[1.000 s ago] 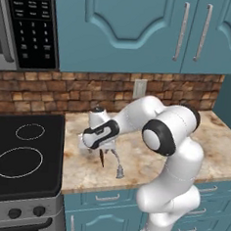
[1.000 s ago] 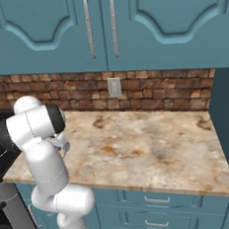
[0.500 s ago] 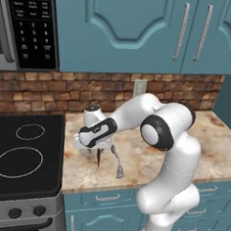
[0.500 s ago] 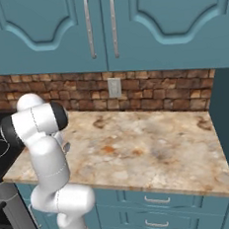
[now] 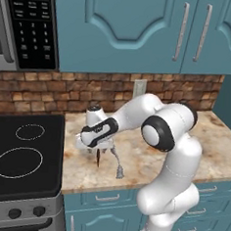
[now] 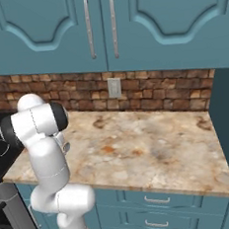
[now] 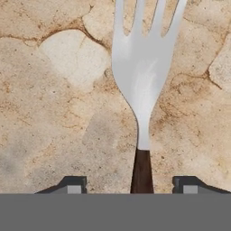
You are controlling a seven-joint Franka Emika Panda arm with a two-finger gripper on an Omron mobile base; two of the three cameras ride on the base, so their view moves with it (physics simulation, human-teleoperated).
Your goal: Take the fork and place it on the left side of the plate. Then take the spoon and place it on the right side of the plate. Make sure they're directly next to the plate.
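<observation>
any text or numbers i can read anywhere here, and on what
Microwave keypad: rows of white button labels, too small and blurred to read.
Stove knobs: no readable marks.
Fork, counter, wall outlet, cabinets: no text at all.

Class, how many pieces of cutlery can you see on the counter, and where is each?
2. The fork lies on the counter between the open gripper's tips. The spoon lies just right of it in the left base view. The arm may hide others.

Kitchen: stove (image 5: 23, 159), cabinets (image 6: 103, 28), countertop (image 6: 155, 152)
</observation>
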